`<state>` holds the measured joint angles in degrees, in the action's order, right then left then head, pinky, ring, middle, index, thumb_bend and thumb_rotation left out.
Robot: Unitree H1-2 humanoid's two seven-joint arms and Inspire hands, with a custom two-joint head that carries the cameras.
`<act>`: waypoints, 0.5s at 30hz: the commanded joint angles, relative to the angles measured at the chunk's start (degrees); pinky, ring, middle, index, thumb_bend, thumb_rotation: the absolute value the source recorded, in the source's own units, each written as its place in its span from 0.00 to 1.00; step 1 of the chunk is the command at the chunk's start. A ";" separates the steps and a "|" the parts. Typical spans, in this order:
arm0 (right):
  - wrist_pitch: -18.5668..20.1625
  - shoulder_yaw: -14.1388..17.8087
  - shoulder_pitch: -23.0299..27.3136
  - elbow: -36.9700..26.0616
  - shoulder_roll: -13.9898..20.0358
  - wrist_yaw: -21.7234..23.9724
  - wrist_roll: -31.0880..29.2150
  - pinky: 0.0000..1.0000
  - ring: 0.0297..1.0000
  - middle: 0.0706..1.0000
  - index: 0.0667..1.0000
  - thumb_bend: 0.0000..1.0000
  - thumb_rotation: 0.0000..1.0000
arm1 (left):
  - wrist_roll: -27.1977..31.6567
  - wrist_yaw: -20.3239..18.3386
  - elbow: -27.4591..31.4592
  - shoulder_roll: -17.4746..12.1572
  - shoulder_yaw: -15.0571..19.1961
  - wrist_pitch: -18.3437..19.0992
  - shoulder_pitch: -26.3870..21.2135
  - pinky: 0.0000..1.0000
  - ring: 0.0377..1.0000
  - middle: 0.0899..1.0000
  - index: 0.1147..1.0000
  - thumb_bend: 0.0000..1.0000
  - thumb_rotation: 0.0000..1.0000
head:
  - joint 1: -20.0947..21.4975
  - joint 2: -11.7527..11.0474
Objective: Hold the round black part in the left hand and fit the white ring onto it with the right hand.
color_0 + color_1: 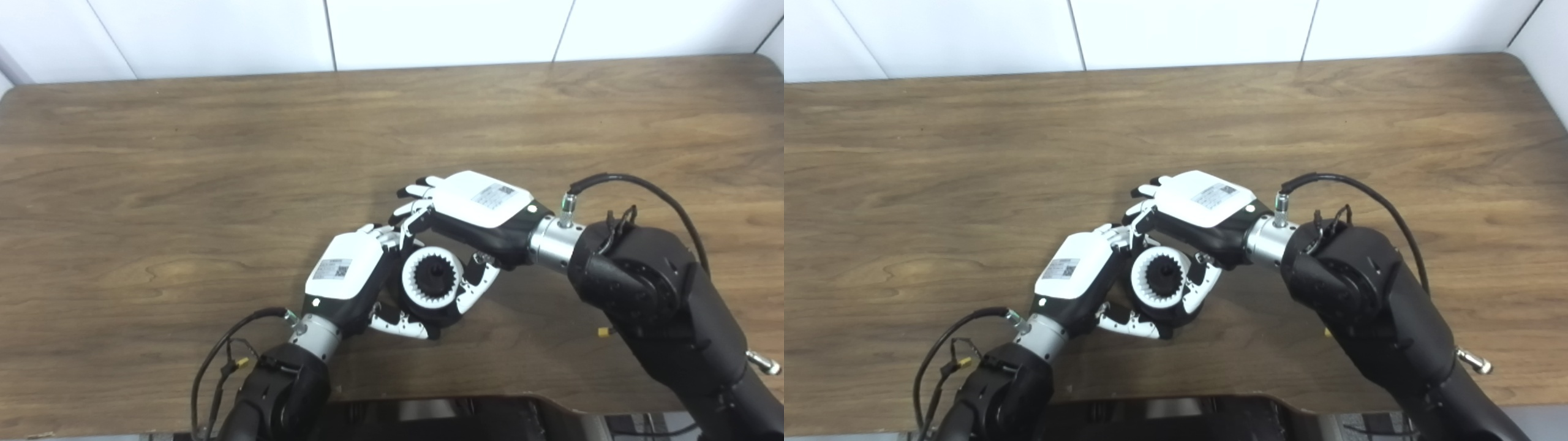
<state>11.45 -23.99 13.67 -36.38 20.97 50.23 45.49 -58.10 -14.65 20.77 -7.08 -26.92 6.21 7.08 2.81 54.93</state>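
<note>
Fingers [409,228] of right hand around white ring [413,283], left hand around black part

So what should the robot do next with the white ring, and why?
Probably press it down gently with the right hand. The white ring already sits around the round black part, which the left hand cups, but whether it is fully seated cannot be seen.

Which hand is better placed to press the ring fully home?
Right, probably. The right hand sits over the white ring, fingers at its rim, while the left hand cradles the black part from the side and below.
</note>
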 commanded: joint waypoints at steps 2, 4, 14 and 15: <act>-0.19 1.69 0.68 1.16 0.60 -1.34 -0.30 1.00 0.96 0.83 0.45 0.53 0.14 | -0.79 -0.63 0.93 -0.08 -0.07 0.08 -0.20 0.93 0.86 0.77 0.42 0.52 0.07 | 0.03 0.06; 0.35 2.45 0.57 1.77 0.30 -1.61 -0.98 1.00 0.96 0.84 0.45 0.52 0.14 | -0.33 -0.84 1.03 0.00 0.00 0.15 -0.14 0.93 0.86 0.77 0.42 0.52 0.07 | 0.03 0.06; 0.33 4.36 -0.52 4.49 0.16 -3.73 -3.64 1.00 0.97 0.83 0.45 0.52 0.14 | -0.51 -0.34 0.89 0.03 0.01 -0.17 -0.02 0.93 0.86 0.77 0.42 0.52 0.07 | -0.15 0.20; 0.35 4.47 -0.63 4.60 0.14 -3.85 -3.98 1.00 0.97 0.83 0.45 0.52 0.14 | -0.57 -0.38 0.95 0.02 0.00 -0.14 -0.01 0.93 0.86 0.77 0.42 0.52 0.07 | -0.15 0.20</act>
<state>11.76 -21.00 12.08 -31.56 20.66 48.60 41.60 -58.11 -14.77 20.84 -6.91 -26.94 6.20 7.12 2.64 55.11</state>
